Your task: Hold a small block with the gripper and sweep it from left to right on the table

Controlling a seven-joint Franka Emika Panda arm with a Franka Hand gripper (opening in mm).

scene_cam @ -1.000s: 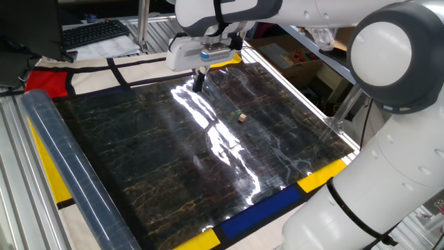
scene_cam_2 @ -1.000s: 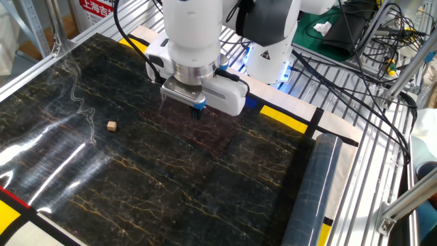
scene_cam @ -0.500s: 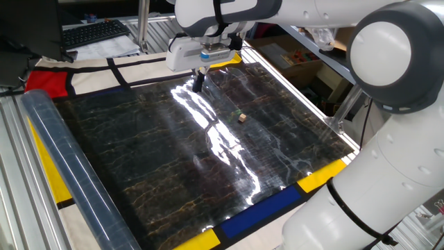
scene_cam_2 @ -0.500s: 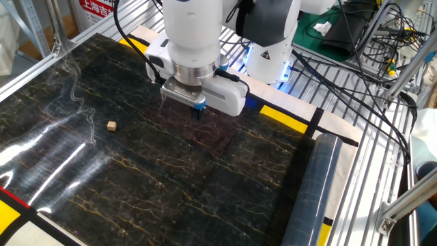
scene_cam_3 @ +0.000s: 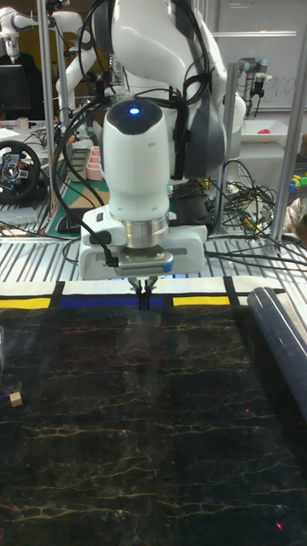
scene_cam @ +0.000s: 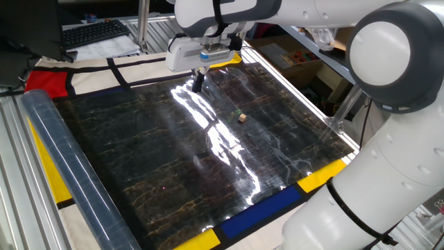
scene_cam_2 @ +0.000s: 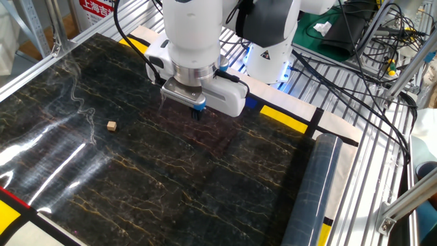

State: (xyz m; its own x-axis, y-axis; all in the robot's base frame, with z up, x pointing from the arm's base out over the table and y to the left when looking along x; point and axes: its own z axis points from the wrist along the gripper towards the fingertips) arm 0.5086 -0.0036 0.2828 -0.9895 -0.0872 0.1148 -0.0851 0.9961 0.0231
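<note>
Nothing of the task is seen done. The small block (scene_cam_2: 111,126) lies loose at centre left on the table (scene_cam_2: 205,184), well apart from the gripper (scene_cam_2: 196,113), whose fingers are pressed together, empty. Grasping and sweeping remain.

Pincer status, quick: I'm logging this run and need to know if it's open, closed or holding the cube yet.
Pincer: fingers look closed together, holding nothing visible; the small block lies apart on the table.
</note>
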